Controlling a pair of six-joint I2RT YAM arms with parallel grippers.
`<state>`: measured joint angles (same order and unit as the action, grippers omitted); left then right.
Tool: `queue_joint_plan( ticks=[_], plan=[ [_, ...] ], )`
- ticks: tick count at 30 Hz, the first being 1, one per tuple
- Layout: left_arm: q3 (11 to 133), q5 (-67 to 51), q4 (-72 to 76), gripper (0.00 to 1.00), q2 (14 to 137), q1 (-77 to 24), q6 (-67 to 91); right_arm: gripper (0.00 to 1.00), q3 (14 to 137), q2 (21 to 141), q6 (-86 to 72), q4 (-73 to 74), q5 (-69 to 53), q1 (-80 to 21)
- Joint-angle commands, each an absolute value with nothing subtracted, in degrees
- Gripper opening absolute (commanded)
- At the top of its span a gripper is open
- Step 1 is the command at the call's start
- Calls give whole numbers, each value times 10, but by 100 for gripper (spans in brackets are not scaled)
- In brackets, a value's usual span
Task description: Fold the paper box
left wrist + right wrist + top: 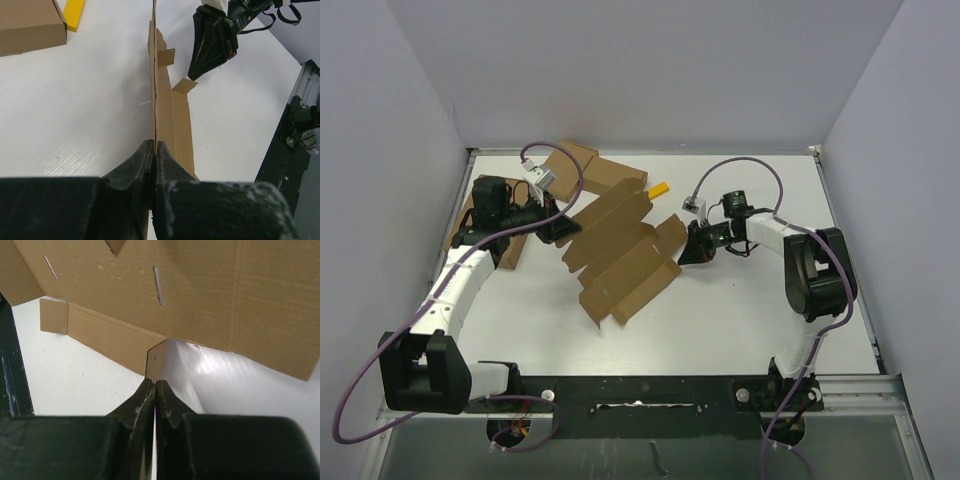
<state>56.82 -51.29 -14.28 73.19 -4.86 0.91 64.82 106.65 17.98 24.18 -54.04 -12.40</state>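
Note:
The paper box is a notched brown die-cut sheet with flaps, lying askew mid-table with its left side lifted. My left gripper is shut on the sheet's left edge. In the left wrist view the sheet runs away edge-on from the shut left gripper. My right gripper sits at the sheet's right side. In the right wrist view the right gripper is shut, its tips pinching the end of a small upright flap under the sheet's broad panel. The right gripper also shows in the left wrist view.
Flat brown cartons lie at the back left, and another carton lies under the left arm. A yellow piece rests behind the sheet. White walls close in the table, and a black rail runs along the near edge.

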Motion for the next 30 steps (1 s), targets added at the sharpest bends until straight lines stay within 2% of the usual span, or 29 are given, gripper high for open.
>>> queue_joint_plan(
  ticks=[1,30],
  plan=[
    [570,-530,-107,0,732,-46,16,0,674,1070,197,252,-566,-143],
    [567,-547,-94,0,749,-51,34,0,715,1149,181,276,-545,-193]
  ],
)
